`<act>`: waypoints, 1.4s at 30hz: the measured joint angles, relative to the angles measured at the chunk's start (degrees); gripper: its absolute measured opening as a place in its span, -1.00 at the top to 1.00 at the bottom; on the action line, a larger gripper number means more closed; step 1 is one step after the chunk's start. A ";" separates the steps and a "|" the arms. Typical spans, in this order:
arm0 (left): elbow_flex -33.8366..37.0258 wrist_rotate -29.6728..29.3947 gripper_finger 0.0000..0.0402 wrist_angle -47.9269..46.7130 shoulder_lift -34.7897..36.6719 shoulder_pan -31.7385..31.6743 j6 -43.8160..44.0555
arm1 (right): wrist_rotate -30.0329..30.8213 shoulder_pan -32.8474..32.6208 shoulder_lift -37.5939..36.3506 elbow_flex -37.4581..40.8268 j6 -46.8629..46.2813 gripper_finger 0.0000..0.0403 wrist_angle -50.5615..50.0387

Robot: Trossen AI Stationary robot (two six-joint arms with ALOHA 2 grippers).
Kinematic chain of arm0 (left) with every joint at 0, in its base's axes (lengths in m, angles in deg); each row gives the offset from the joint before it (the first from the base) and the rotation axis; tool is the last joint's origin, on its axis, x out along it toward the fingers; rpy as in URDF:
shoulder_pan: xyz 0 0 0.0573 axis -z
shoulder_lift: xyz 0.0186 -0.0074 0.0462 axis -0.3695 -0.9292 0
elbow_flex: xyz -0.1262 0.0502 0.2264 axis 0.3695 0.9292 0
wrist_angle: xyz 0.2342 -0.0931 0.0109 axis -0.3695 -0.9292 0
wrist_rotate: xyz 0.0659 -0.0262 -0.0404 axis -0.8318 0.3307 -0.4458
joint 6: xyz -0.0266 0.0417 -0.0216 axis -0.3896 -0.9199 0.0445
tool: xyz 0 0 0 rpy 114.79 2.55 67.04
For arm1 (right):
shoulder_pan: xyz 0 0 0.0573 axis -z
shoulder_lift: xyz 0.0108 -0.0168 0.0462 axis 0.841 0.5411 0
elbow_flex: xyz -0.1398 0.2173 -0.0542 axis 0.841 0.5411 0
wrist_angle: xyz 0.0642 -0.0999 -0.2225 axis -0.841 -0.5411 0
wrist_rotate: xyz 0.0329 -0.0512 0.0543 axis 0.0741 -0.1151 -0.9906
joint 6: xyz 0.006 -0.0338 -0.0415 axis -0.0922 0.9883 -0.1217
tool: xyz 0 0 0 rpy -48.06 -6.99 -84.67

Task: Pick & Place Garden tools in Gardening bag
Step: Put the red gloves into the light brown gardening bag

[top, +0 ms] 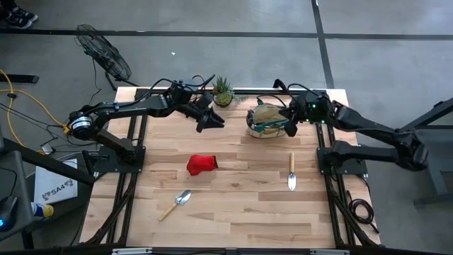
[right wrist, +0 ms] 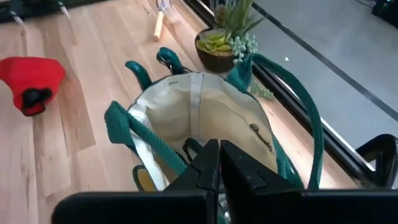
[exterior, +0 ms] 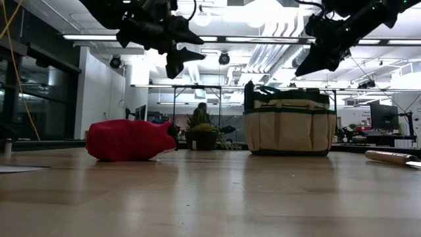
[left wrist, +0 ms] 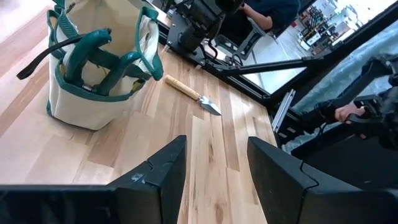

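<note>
Left gripper (top: 210,122): mine, up in the air over the back of the table, just in front of the spiky green potted plant (top: 223,92). Fingers (left wrist: 163,169) spread apart, nothing in them.
Right gripper (top: 290,127): hanging right over the bag's mouth, fingers (right wrist: 205,163) pinched together, holding nothing as far as I can see.
Bag: round tan fabric gardening bag (top: 265,122) with dark green trim and loop handles, upright at the back right of the light wooden table (top: 233,212). Teal-handled tools (left wrist: 99,59) poke out the top.
Red glove (top: 201,164): lying mid-table, well apart from the bag.
Trowels: one silver-bladed wooden-handled trowel (top: 291,172) right of the glove, in front of the bag; another (top: 175,204) nearer the front, left of centre.
</note>
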 joint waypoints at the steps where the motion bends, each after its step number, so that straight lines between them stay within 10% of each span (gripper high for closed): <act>1: 0.00 0.23 0.17 -0.23 0.00 0.00 -0.59 | 0.79 -0.76 0.00 0.00 -0.08 0.96 -0.08; 21: -0.02 12.79 0.17 -13.16 0.02 -9.01 -6.39 | 12.35 -14.86 0.00 0.00 -15.41 0.97 0.10; 42: -0.02 -2.80 0.17 -33.59 1.33 -10.08 -13.09 | 12.22 -19.98 0.00 0.00 -20.84 0.97 0.10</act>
